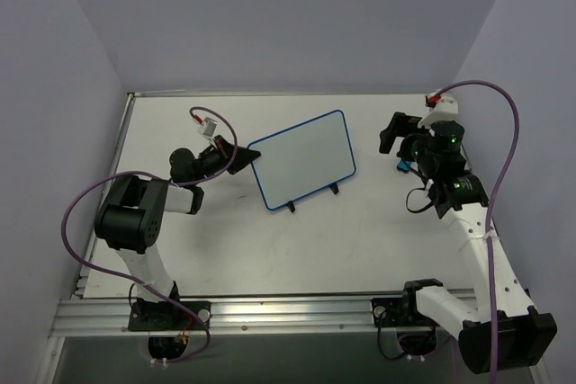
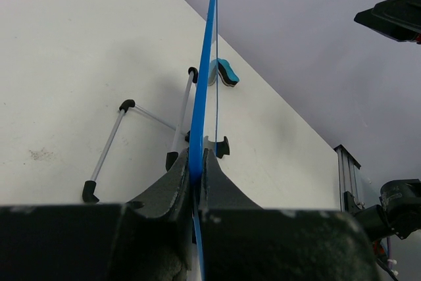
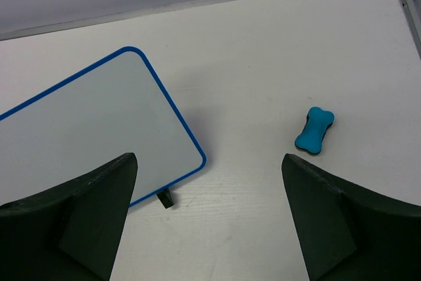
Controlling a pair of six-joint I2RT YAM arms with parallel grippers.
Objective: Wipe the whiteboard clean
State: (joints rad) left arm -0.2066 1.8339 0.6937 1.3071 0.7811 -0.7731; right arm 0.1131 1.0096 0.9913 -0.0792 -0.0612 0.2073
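White-faced, blue-rimmed, rounded at the corners: found the small rectangular whiteboard (image 1: 301,159) mid-bench, tilted up on two black feet (image 1: 290,208), no writing discernible on its face. Had its left edge pinched tight by the left hand (image 2: 196,162). Found the right hand (image 3: 209,159) spread wide and holding nothing, poised over the small blue bone-shaped eraser (image 3: 314,131), which lay near the board's right edge without touching it. Judged the risks thus: could twist or slip out of so thin an edge-grip under wiping pressure; could fold at the feet; could skid the eraser away on a careless pinch. Noted a plain matt white bench (image 1: 360,240), pale lilac walls (image 1: 270,15) on three sides, an aluminium rail (image 1: 270,312) along the near edge.
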